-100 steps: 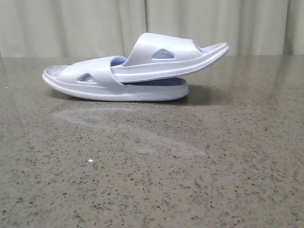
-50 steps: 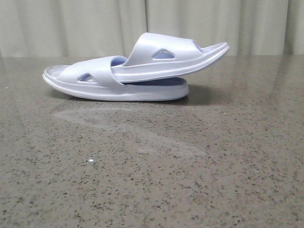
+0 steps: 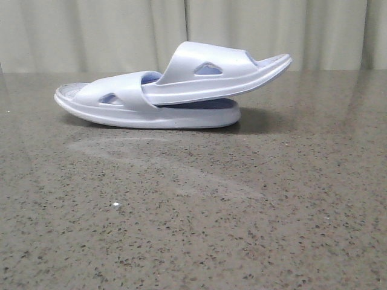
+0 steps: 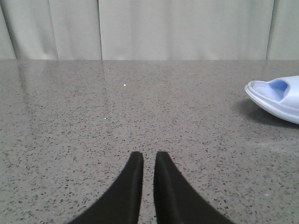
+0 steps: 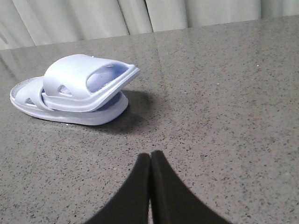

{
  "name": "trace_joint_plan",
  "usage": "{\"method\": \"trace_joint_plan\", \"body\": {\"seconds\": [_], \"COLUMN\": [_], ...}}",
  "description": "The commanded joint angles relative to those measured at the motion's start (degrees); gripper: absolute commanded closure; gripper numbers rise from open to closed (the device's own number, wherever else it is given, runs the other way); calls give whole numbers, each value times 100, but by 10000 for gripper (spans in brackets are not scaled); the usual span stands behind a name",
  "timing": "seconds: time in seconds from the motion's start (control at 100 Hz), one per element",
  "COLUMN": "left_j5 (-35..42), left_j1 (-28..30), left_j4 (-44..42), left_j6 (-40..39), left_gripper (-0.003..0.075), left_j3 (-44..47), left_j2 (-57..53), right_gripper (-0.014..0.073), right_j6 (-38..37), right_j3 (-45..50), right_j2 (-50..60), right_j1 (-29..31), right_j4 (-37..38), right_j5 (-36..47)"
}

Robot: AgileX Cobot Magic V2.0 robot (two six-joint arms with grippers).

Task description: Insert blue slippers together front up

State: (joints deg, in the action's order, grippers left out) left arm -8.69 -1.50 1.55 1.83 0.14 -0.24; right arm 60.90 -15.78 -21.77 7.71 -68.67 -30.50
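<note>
On the speckled stone table [image 3: 193, 229], the blue slippers [image 3: 175, 90] sit nested, one slid under the other's strap, its front tilted up. Both the left gripper [image 4: 148, 161] and right gripper [image 5: 150, 161] rest clenched and empty, well apart from them; the task looks finished

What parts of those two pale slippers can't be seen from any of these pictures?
- Upper slipper: its inserted end, hidden under the lower slipper's strap in front and right wrist views.
- Lower slipper: most of its footbed, covered by the upper one.
- Left wrist view: only one slipper end, cut off by the edge.
- Both soles: underneath, unseen.
</note>
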Motion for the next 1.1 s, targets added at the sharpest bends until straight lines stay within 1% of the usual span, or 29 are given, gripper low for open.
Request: {"method": "trace_joint_plan", "body": {"seconds": [0.0, 0.19, 0.24, 0.28, 0.31, 0.36, 0.41, 0.43, 0.48, 0.51, 0.55, 0.6, 0.69, 0.79, 0.97, 1.09], "left_j5": [404, 404, 404, 404, 404, 404, 404, 404, 404, 404, 404, 404, 404, 404, 404, 404], "left_j1": [-35, -35, -35, -35, -35, -35, -35, -35, -35, -35, -35, -35, -35, -35, -35, -35], "left_j4": [65, 65, 65, 65, 65, 65, 65, 65, 65, 65, 65, 65, 65, 65, 65, 65], "left_j6": [-9, -9, -9, -9, -9, -9, -9, -9, -9, -9, -9, -9, -9, -9, -9, -9], "left_gripper": [705, 705, 705, 705, 705, 705, 705, 705, 705, 705, 705, 705, 705, 705, 705, 705], "left_j3": [55, 55, 55, 55, 55, 55, 55, 55, 55, 55, 55, 55, 55, 55, 55, 55], "left_j2": [-164, -164, -164, -164, -164, -164, -164, -164, -164, -164, -164, -164, -164, -164, -164, -164], "right_gripper": [683, 683, 683, 683, 683, 683, 683, 683, 683, 683, 683, 683, 683, 683, 683, 683], "right_j6": [55, 55, 37, -128, -372, -1078, -2143, -2429, -3532, -3977, -4471, -4820, -5182, -5558, -5968, -6059], "right_j3": [-150, -150, -150, -150, -150, -150, -150, -150, -150, -150, -150, -150, -63, 206, 782, 1186], "right_j2": [-32, -32, -32, -32, -32, -32, -32, -32, -32, -32, -20, 15, 238, 673, 1578, 1950], "right_j1": [-4, -4, -4, -4, -4, -4, -4, -4, -4, -4, -4, -4, -26, -219, -789, -1110], "right_j4": [-222, -210, -30, 310, 635, 1360, 2335, 2588, 3565, 3987, 4522, 4965, 5499, 5882, 6420, 6651], "right_j5": [181, 822, 931, 969, 1024, 1135, 1280, 1347, 1496, 1626, 1756, 1939, 2276, 2698, 2757, 2778]}}
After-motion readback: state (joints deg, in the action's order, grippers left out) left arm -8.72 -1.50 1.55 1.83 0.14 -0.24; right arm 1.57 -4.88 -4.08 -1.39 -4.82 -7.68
